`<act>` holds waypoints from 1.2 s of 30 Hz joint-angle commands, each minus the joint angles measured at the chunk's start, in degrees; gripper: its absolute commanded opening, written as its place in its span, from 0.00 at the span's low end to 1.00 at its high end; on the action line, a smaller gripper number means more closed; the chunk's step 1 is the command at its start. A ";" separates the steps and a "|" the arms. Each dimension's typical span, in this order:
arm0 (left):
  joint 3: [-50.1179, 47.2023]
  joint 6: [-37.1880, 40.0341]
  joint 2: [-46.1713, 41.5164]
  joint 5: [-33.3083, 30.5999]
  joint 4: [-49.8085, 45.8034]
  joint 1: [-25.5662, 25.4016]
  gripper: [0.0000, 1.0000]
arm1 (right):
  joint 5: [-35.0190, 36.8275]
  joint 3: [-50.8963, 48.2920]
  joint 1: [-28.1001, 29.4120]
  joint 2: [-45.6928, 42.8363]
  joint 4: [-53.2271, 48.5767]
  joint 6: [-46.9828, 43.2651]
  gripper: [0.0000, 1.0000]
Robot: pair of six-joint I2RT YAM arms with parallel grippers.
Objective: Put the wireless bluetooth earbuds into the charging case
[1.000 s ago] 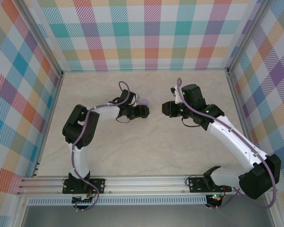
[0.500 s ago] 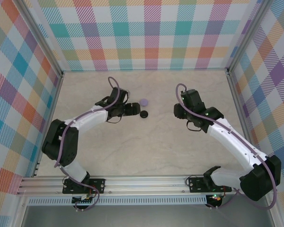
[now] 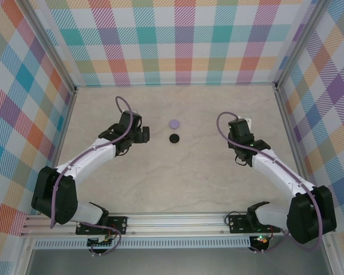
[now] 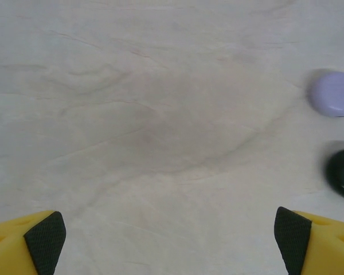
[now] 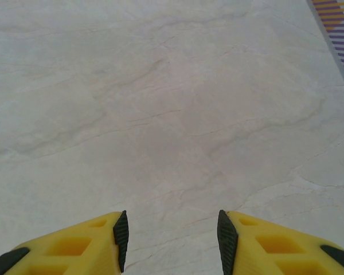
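Two small round discs lie on the marble table, one lavender [image 3: 174,124] and one black [image 3: 174,138] just in front of it. They look closed. In the left wrist view the lavender disc [image 4: 333,94] and the black disc [image 4: 343,173] sit at the right edge. No tiny stemmed earbuds are in sight. My left gripper [image 3: 143,135] hangs left of the discs, apart from them, its jaws wide open [image 4: 169,246] over bare table. My right gripper [image 3: 239,122] is well to the right, open [image 5: 173,240] with nothing between its fingers.
The marble table [image 3: 178,183] is boxed in by plaid walls at the back and both sides. A strip of the plaid wall [image 5: 338,28] shows at the top right of the right wrist view. An aluminium rail [image 3: 172,220] runs along the near edge.
Both arms have drawn back from the middle, the left gripper to the left and the right gripper to the right. The two discs now lie uncovered between them.
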 commanded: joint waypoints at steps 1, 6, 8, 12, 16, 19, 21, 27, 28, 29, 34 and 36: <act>-2.02 4.31 0.00 -5.24 1.05 2.23 0.96 | -3.83 -2.78 -2.71 -0.70 9.87 -4.50 0.49; -6.42 9.25 0.67 -4.37 10.46 4.49 0.98 | -13.23 -5.79 -8.54 0.02 15.31 -4.71 0.57; -8.83 12.05 0.59 -3.46 15.30 5.04 0.98 | -15.50 -7.64 -9.97 0.28 19.26 -5.76 0.60; -13.21 15.42 -0.19 -0.97 24.10 6.45 1.00 | -19.02 -11.27 -12.02 1.54 27.37 -8.20 0.64; -16.76 16.56 -0.11 4.33 31.29 9.31 1.00 | -21.78 -14.04 -13.74 3.38 34.93 -10.13 0.65; -19.78 17.04 -0.23 7.41 37.37 10.96 1.00 | -23.22 -16.88 -14.29 4.30 42.36 -12.63 0.66; -20.86 18.04 -0.39 7.79 39.47 11.66 1.00 | -24.16 -17.73 -14.62 5.17 45.43 -13.76 0.66; -27.21 18.78 -1.59 11.45 50.81 15.25 1.00 | -27.75 -20.20 -15.92 8.62 54.37 -14.53 0.67; -27.09 18.35 -1.58 12.17 50.59 15.86 1.00 | -28.05 -20.06 -16.11 8.78 54.39 -14.62 0.67; -27.07 18.15 -1.50 12.73 50.57 16.17 1.00 | -28.29 -20.25 -16.23 8.94 55.14 -14.85 0.68; -28.78 17.73 -0.44 14.35 53.67 16.99 1.00 | -29.37 -20.67 -17.46 10.66 59.05 -14.71 0.68; -30.37 17.45 0.56 14.74 57.04 17.39 1.00 | -29.61 -20.76 -17.79 11.43 60.18 -14.53 0.68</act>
